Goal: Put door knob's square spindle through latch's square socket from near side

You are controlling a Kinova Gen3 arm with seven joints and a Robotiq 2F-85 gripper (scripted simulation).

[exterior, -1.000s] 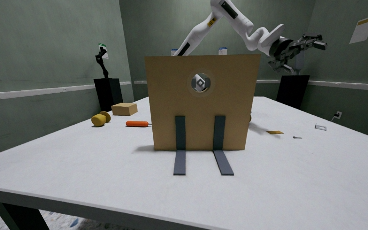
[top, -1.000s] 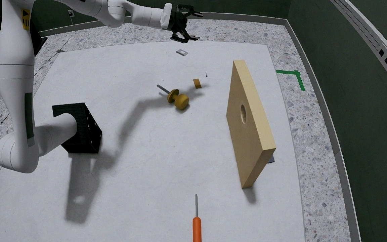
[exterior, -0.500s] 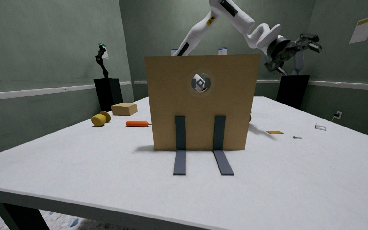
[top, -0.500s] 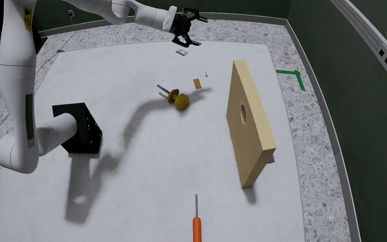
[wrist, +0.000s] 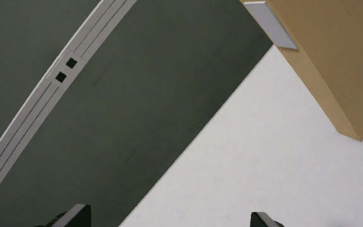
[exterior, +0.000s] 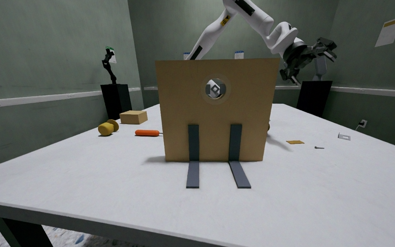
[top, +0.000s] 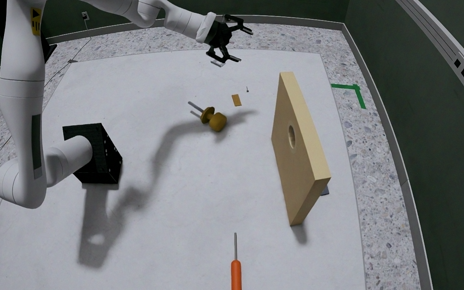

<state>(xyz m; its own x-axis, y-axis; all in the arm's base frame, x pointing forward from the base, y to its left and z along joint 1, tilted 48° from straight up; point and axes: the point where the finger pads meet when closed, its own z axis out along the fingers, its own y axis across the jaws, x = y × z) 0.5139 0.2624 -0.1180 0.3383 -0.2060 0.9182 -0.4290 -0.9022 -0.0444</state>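
My gripper (top: 234, 42) hangs with jaws spread wide, holding nothing, above the table's far edge, well apart from the wooden panel (top: 298, 144). The door knob (top: 214, 119) (spindle pointing away from the panel) lies on the table between us.

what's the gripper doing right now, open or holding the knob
Gripper: open and holding nothing, up in the air; the door knob lies on the table.
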